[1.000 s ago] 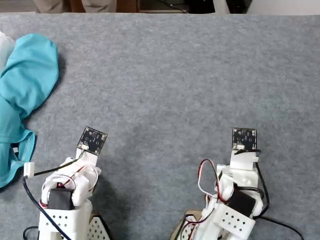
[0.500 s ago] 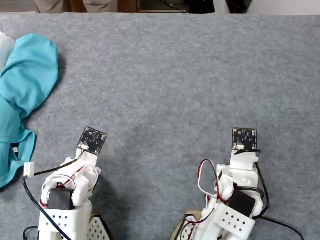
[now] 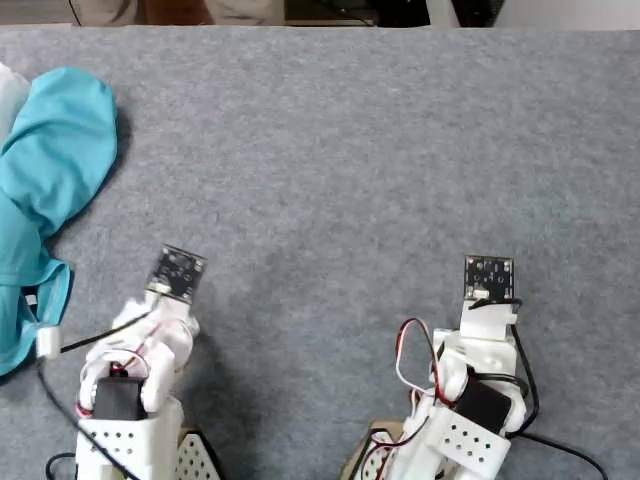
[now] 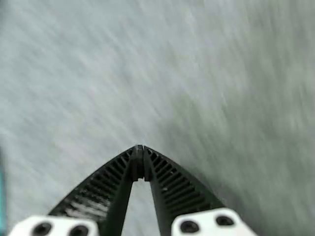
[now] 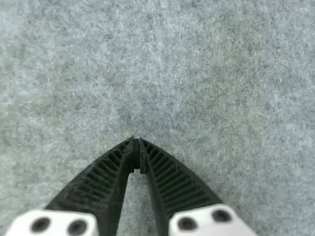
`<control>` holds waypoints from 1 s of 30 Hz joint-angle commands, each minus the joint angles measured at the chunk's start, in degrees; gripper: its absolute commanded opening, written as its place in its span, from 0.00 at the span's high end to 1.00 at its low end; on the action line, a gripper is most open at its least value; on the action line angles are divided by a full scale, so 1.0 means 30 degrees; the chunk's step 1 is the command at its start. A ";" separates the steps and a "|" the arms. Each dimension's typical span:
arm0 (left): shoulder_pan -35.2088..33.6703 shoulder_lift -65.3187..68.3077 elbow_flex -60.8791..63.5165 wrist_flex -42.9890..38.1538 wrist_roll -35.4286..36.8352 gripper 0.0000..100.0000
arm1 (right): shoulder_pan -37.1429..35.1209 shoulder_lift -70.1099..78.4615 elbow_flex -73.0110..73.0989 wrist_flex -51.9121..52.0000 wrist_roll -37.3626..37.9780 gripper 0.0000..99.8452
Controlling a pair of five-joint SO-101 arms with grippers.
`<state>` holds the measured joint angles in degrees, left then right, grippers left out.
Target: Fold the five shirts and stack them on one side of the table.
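L arm (image 3: pixel 150 340) swung twd teal shirt (image 3: pixel 50 170) | R arm (image 3: pixel 482 350) static | grey mat (image 3: pixel 350 150) between

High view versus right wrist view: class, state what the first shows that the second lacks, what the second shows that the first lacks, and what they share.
High view, not the right wrist view: a crumpled teal shirt lying near the left arm, plus the right arm with its looping wires. Right wrist view, not the high view: the right gripper, its black ridged fingers shut tip to tip, holding nothing. Shared: the grey table cover.
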<state>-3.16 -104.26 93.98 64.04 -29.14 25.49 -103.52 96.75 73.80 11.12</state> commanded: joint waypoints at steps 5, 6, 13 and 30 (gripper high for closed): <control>-0.2755 -0.0073 -0.3487 -0.4601 -0.0029 0.98 | 0.0249 -0.1070 0.0044 0.0088 0.0088 0.99; -0.3018 -0.0073 -0.3810 -0.4806 -0.0029 0.98 | 0.0249 -0.1070 0.0044 0.0088 0.0088 0.99; -0.4601 -0.0073 -0.4190 -0.4952 -0.0059 0.98 | 0.0249 -0.1070 0.0044 0.0088 0.0088 0.99; -1.0608 -0.0073 0.0996 -0.4894 -0.0029 0.98 | 0.0249 -0.1070 0.0044 0.0088 0.0088 0.99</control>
<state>-32.26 -104.18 96.09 50.24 -29.14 25.49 -103.52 96.75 73.80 11.12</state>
